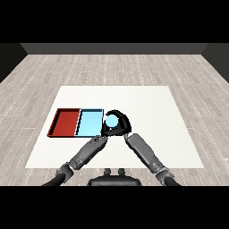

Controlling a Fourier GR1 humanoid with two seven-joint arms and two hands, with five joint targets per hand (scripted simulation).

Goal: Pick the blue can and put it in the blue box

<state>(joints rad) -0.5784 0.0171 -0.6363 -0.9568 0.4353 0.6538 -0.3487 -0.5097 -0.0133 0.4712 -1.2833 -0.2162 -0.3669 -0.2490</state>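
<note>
The light blue can (111, 120) is just to the right of the light blue tray (88, 123), beside the tray's right rim. My right hand (122, 121) is curled round the can, its fingers arching over the can's far side. My left hand (106, 131) is just below the can, near the blue tray's front right corner. Whether the can rests on the table or is lifted cannot be told.
A red tray (65, 122) lies directly left of the blue tray, and the two touch. Both sit on the left half of the white table (152, 116). My two forearms meet in a V at the table's middle front.
</note>
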